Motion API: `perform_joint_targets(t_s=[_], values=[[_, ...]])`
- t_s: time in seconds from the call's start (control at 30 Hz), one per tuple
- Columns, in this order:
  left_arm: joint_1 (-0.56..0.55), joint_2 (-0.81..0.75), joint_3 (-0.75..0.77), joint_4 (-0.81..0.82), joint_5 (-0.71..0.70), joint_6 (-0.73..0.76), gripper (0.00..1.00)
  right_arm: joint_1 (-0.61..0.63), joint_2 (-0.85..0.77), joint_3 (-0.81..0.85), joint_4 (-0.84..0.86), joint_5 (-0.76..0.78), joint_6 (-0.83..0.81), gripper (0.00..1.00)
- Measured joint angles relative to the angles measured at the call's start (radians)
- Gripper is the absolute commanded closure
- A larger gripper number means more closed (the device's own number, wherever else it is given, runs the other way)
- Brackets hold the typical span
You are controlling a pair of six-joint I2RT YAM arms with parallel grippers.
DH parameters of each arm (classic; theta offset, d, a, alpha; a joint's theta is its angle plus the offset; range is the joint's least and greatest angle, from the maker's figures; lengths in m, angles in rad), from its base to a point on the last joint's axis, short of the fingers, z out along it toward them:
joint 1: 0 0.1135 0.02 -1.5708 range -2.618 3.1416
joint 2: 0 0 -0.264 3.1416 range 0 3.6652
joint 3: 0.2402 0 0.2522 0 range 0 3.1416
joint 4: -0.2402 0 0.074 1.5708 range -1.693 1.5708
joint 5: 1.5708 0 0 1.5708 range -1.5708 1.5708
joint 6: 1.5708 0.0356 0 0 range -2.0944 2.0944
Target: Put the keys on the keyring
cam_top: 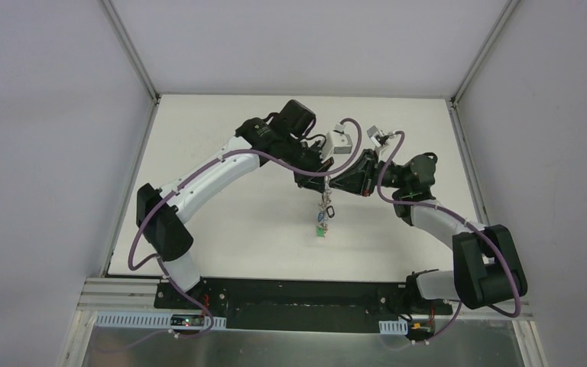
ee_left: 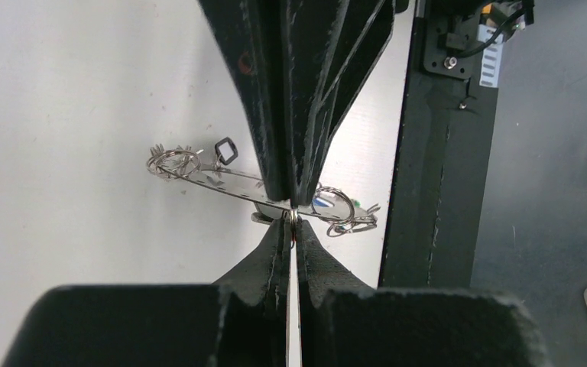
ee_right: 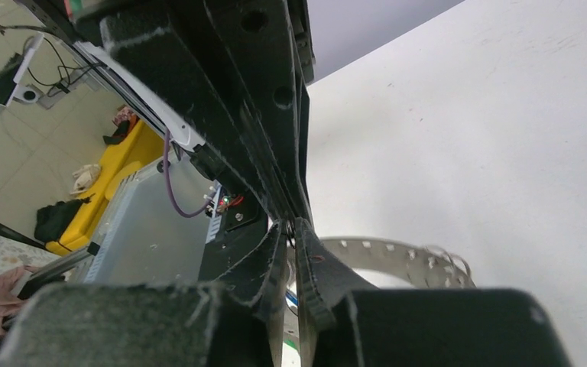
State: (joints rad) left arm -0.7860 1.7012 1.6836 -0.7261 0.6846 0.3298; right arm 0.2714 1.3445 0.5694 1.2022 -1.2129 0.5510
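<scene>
- Where the two arms meet above the middle of the counter (cam_top: 222,229), the left fingers (ee_left: 273,256) come in from 10 o'clock and the right fingers (ee_right: 315,264) from 3 o'clock in the top view, tip to tip.
- Left fingers: clenched. In the left wrist view the tips are pressed together on the edge of the keyring (ee_left: 225,183).
- Right fingers: drawn nearly together, with a thin slit between them in the right wrist view. I cannot tell whether they are gripping or released. Their tips sit on the keyring directly opposite the left pair.
- Keyring: off the counter, caught between the two sets of tips. It hangs toward 6 o'clock from them in the top view.
- Keys (cam_top: 324,212): bunched on the hanging keyring, with a green tag (cam_top: 320,229) lowest.
- Left wrist view: the keyring is seen edge-on, running from 9 to 3 o'clock. Small split rings cluster at both ends, and a black square tag (ee_left: 225,150) stands above it.
</scene>
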Motion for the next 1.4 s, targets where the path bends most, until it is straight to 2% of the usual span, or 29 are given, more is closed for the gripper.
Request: perform_joint_targets(t_s=[0.23,0.43,0.53,0.7,1.07,1.4], values=[[0.000,0.058,0.186,-0.278,-0.105,0.048,1.00,-0.006,-0.039,0.000,-0.088,-0.022,-0.113,0.82],[0.000,0.083,0.223,-0.389,-0.133,-0.009,1.00,-0.001,-0.040,0.000,-0.092,-0.026,-0.127,0.72],[0.000,0.122,0.293,-0.442,-0.132,-0.058,1.00,0.007,-0.040,0.000,-0.081,-0.023,-0.126,0.66],[-0.002,0.180,0.397,-0.496,-0.129,-0.140,1.00,0.038,-0.040,-0.003,-0.059,-0.012,-0.121,0.62],[-0.027,0.201,0.397,-0.536,-0.127,-0.192,1.00,0.089,-0.008,-0.011,0.022,0.017,-0.106,0.63],[-0.027,0.210,0.397,-0.536,-0.103,-0.208,1.00,0.111,0.012,-0.013,0.035,0.019,-0.108,0.81]])
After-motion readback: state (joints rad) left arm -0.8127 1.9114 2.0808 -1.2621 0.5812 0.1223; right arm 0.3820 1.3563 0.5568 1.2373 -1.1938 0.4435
